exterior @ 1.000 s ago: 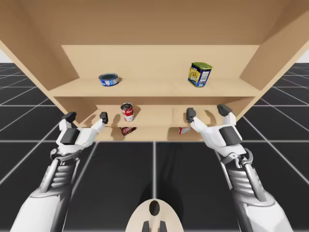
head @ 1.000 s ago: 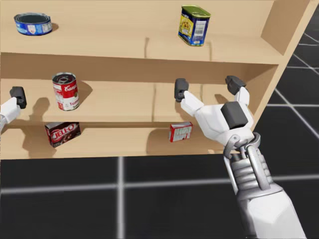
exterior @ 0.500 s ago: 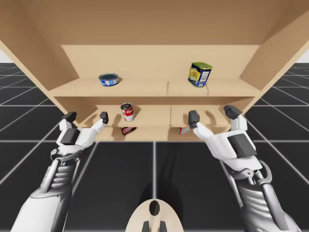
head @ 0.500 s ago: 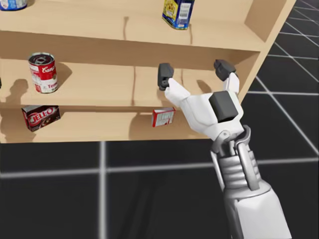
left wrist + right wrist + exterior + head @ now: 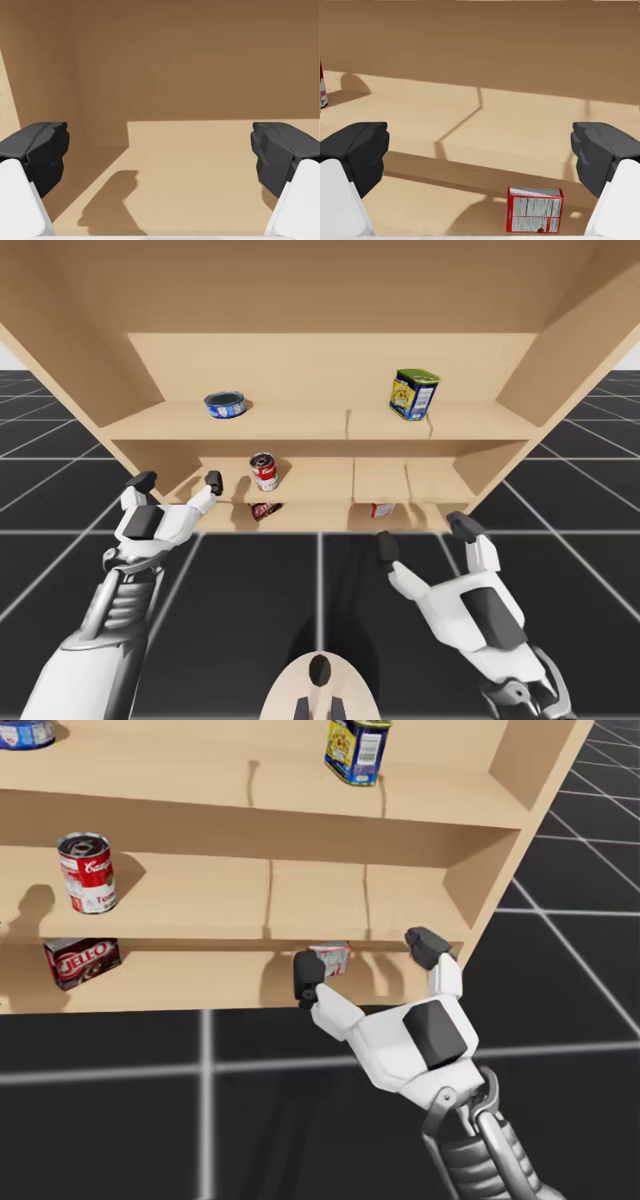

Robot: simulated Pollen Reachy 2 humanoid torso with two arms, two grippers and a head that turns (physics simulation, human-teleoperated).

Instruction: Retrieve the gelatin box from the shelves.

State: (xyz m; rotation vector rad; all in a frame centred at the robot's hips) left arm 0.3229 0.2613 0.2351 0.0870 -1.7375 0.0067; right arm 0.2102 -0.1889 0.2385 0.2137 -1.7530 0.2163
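Now that right arm (image 5: 470, 610) has dropped from middle shelf (image 5: 220, 900) to lowest shelf (image 5: 200, 985), you have right jaws spread, facing gelatin box (image 5: 535, 210), short of it. Box stands on lowest shelf, seemingly upright. Left jaws spread, idle.

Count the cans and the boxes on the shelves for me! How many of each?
Cans: 3 (flat blue round tin, tall blue-and-yellow tin, red-and-white round can)
Boxes: 2 (dark brown cardboard box, small red-and-white cardboard box)
Total: 5
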